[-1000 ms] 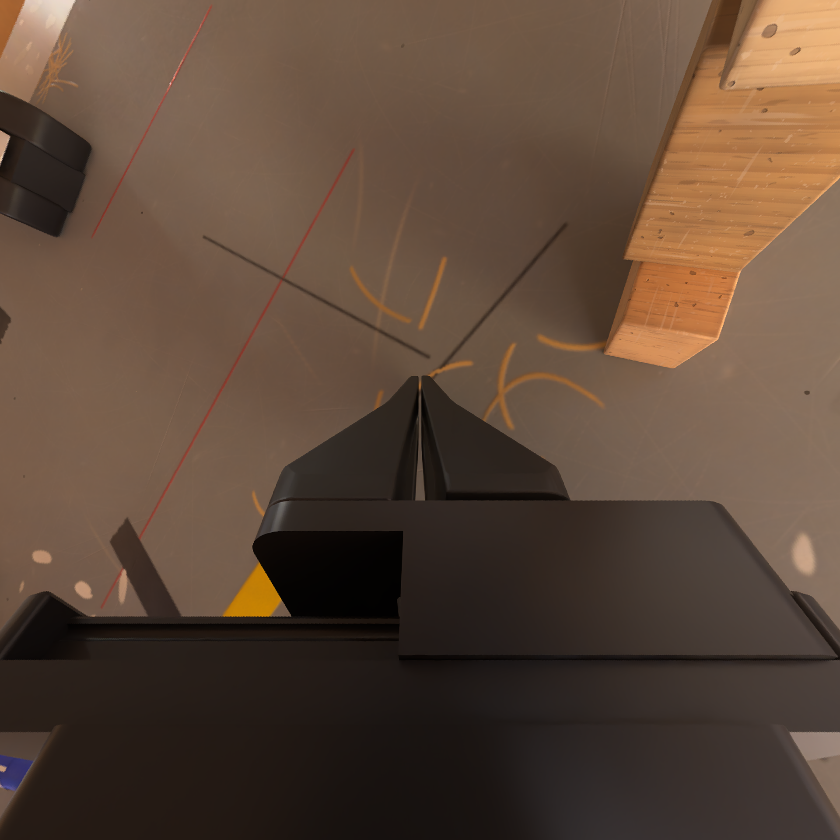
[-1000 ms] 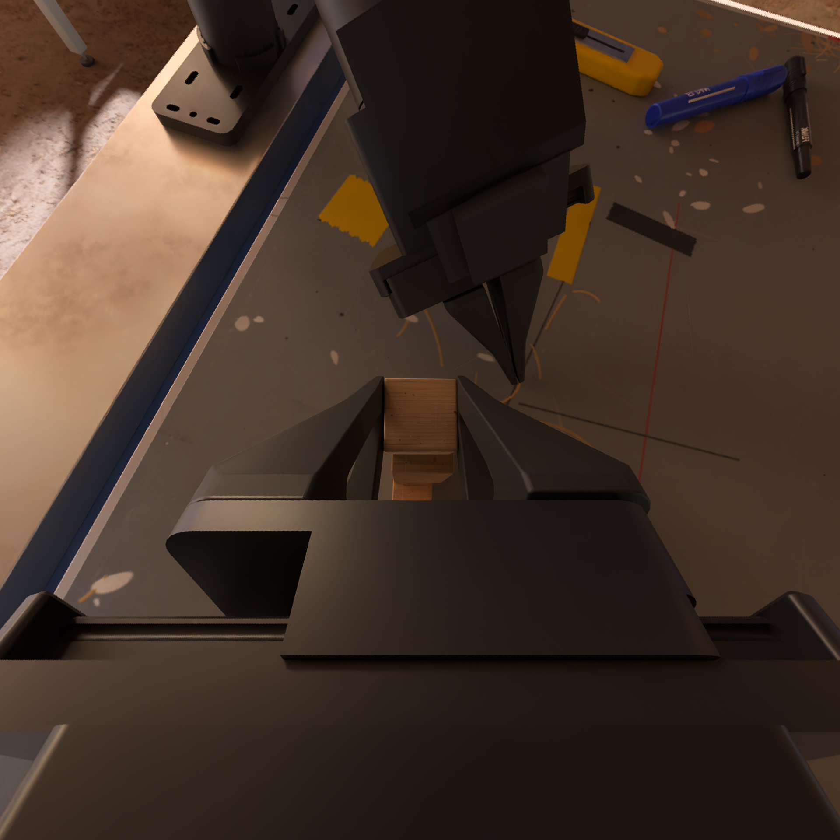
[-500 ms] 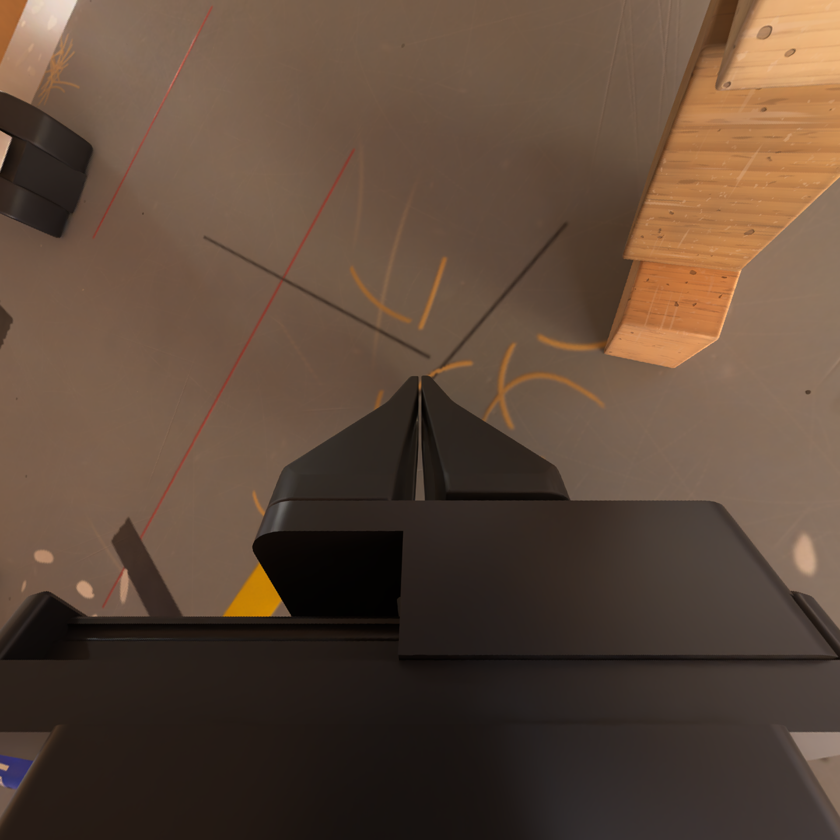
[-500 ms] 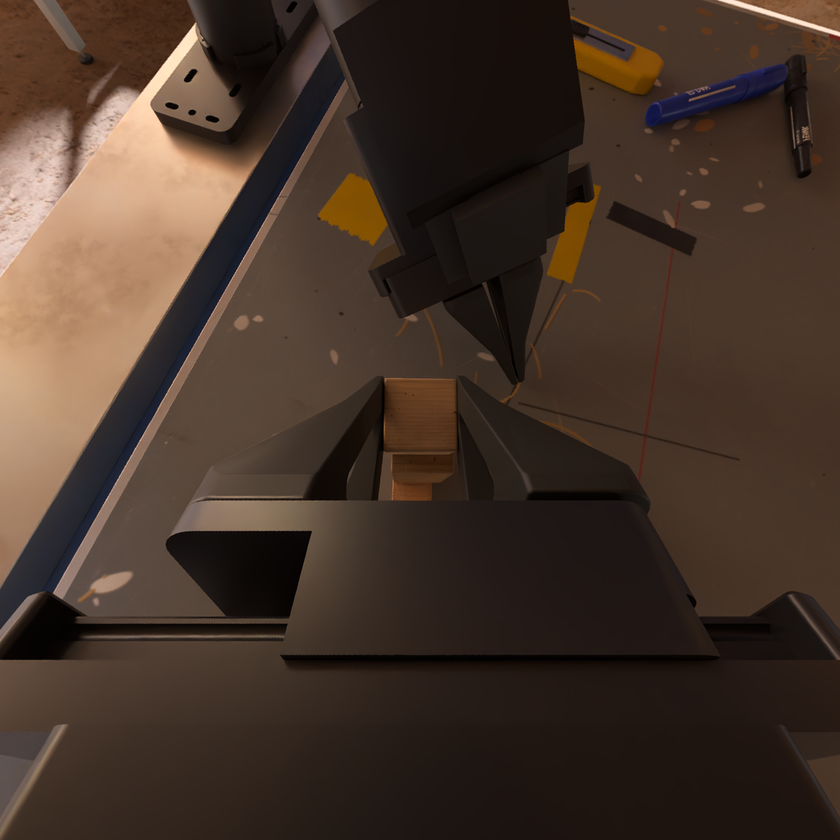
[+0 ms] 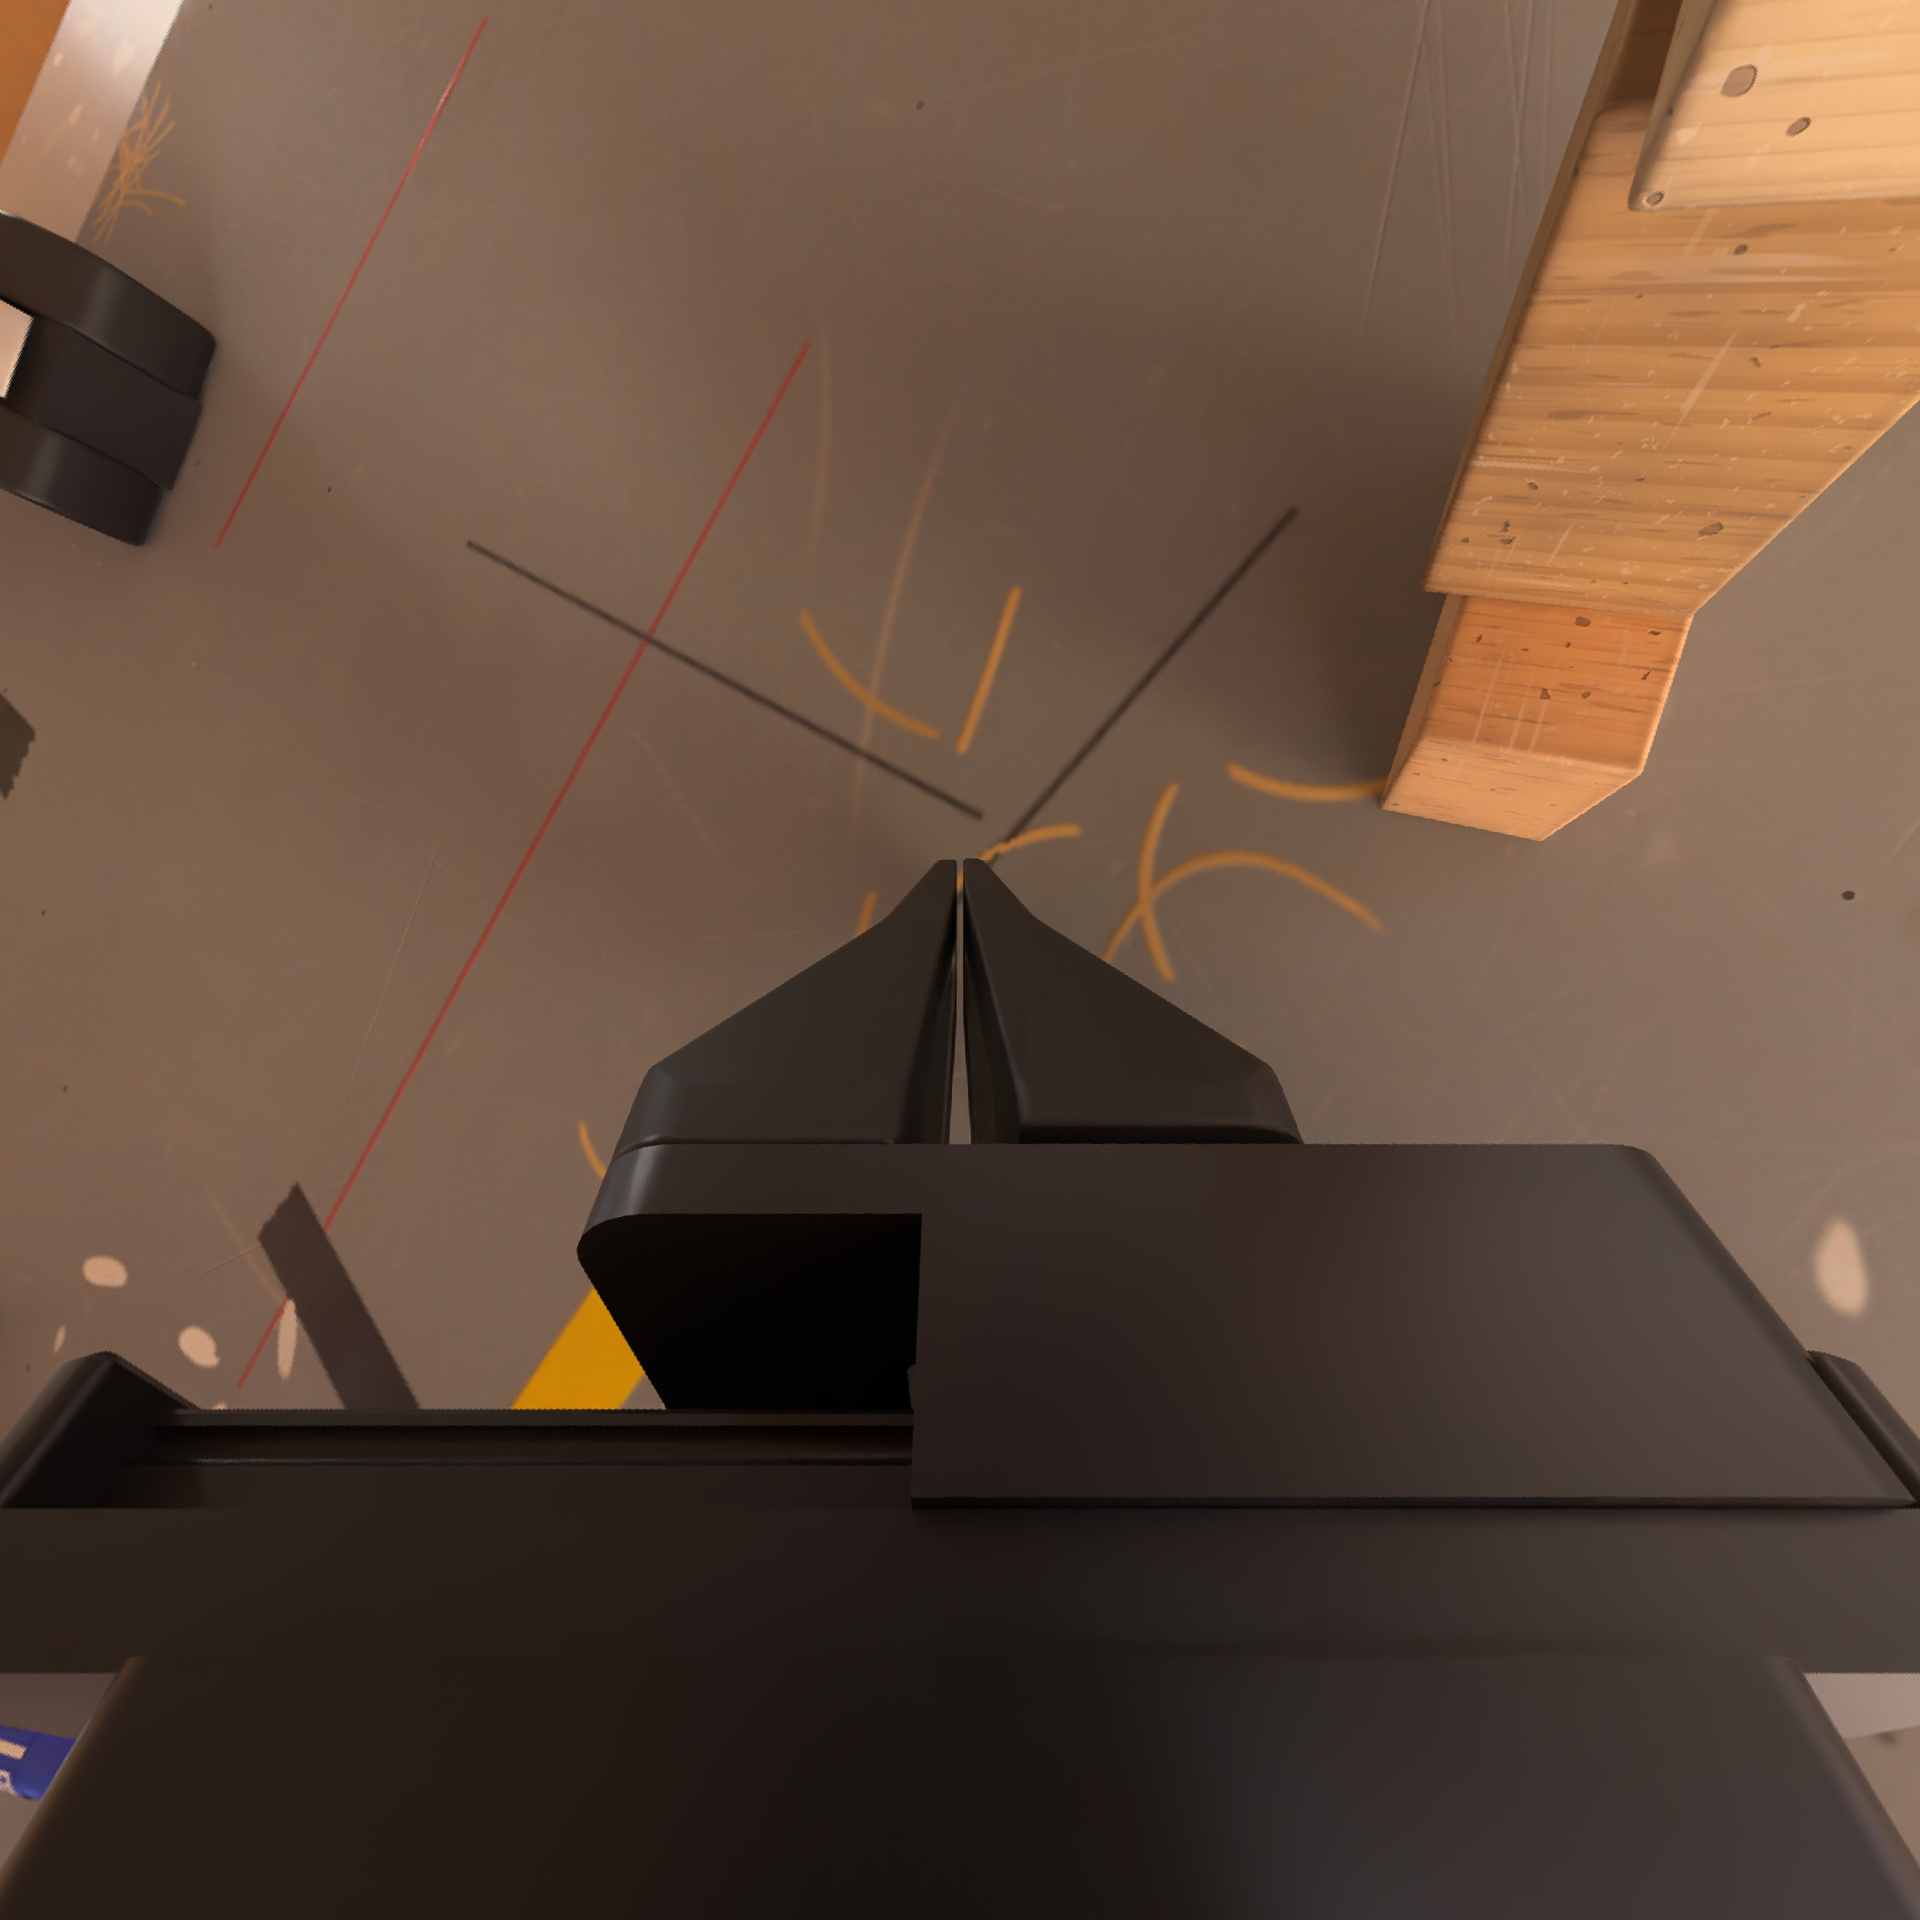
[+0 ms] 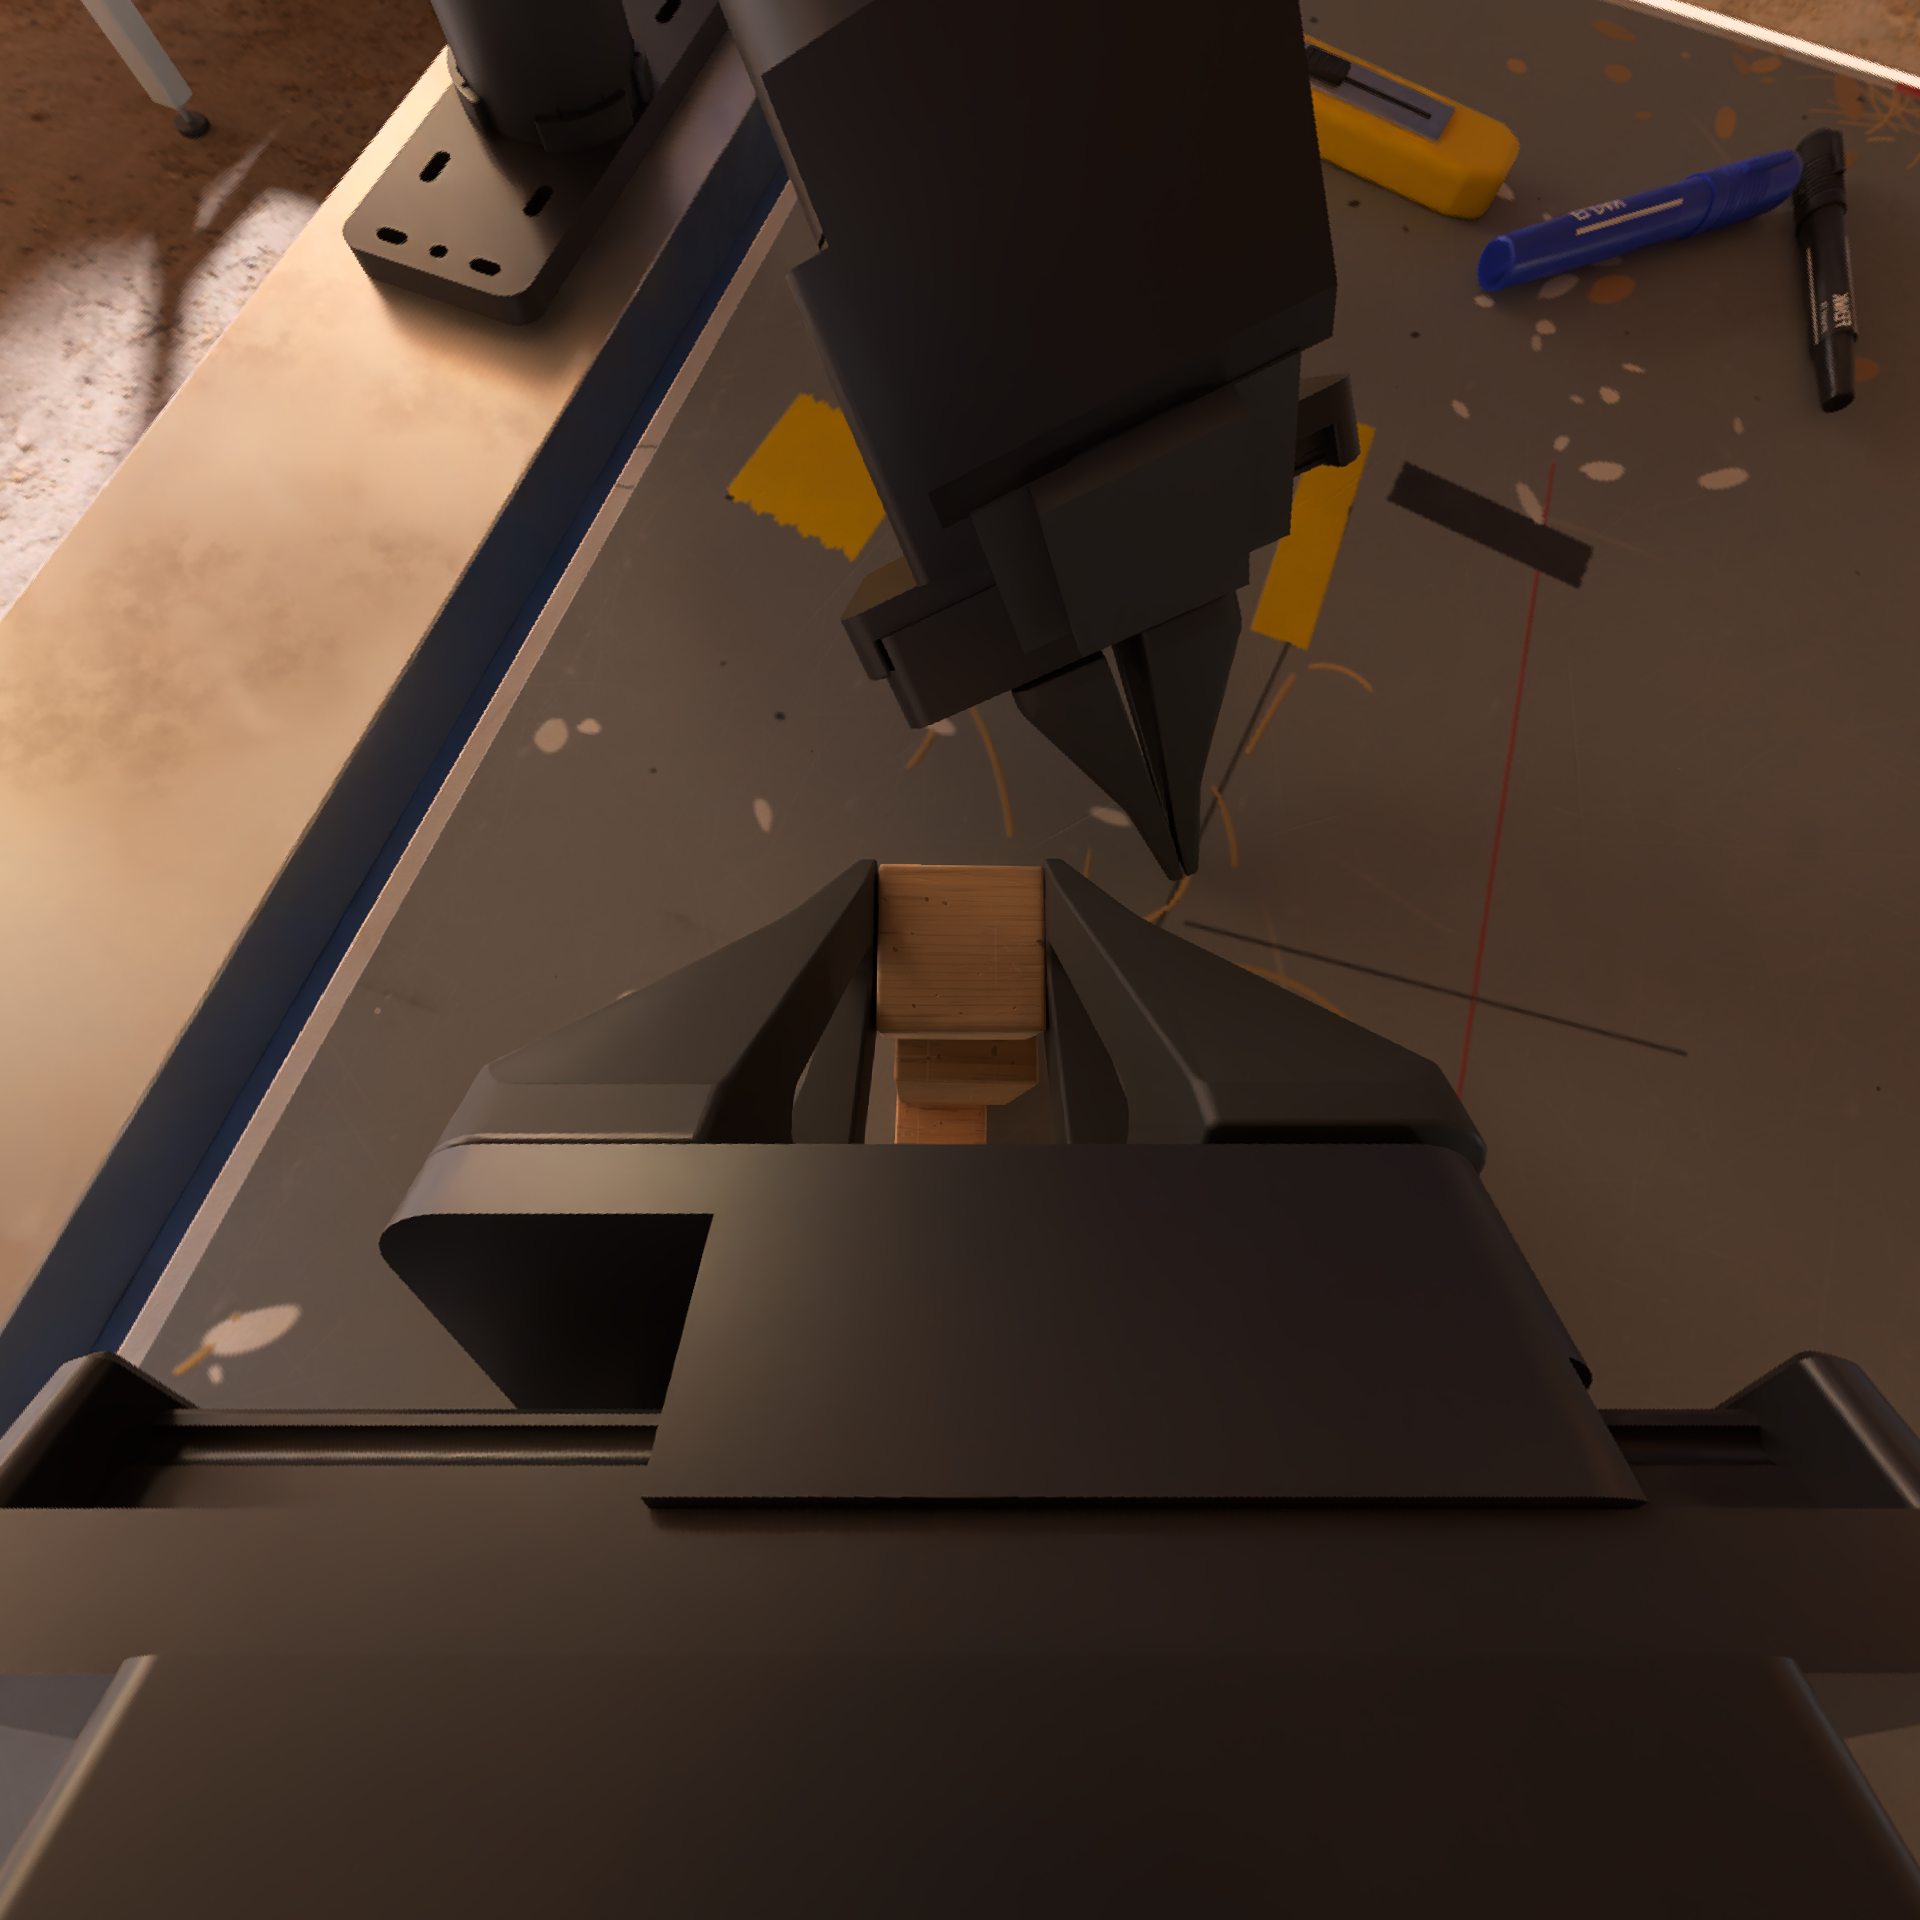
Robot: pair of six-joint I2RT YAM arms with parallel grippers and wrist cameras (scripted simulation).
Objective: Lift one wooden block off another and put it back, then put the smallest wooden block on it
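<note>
Three wooden blocks stand stacked on the grey mat. In the left wrist view, at the upper right, I see the orange bottom block (image 5: 1538, 717), the larger pale block (image 5: 1662, 416) on it, and the smallest block (image 5: 1787, 94) on top. My right gripper (image 6: 961, 868) is shut on the smallest block (image 6: 958, 951), one finger on each side, directly over the two lower blocks (image 6: 966, 1070). I cannot tell whether it rests on them. My left gripper (image 5: 958, 862) is shut and empty, just above the mat left of the stack. It also shows in the right wrist view (image 6: 1179, 868).
A yellow utility knife (image 6: 1403, 135), a blue marker (image 6: 1642, 218) and a black marker (image 6: 1829, 270) lie at the far right. Yellow tape (image 6: 800, 478) and black tape (image 6: 1486, 525) are stuck to the mat. The left arm's base (image 6: 488, 208) stands on the table's edge strip.
Almost nothing. The right gripper with the smallest block has shifted by a hair. The left gripper has stayed where it was, shut.
</note>
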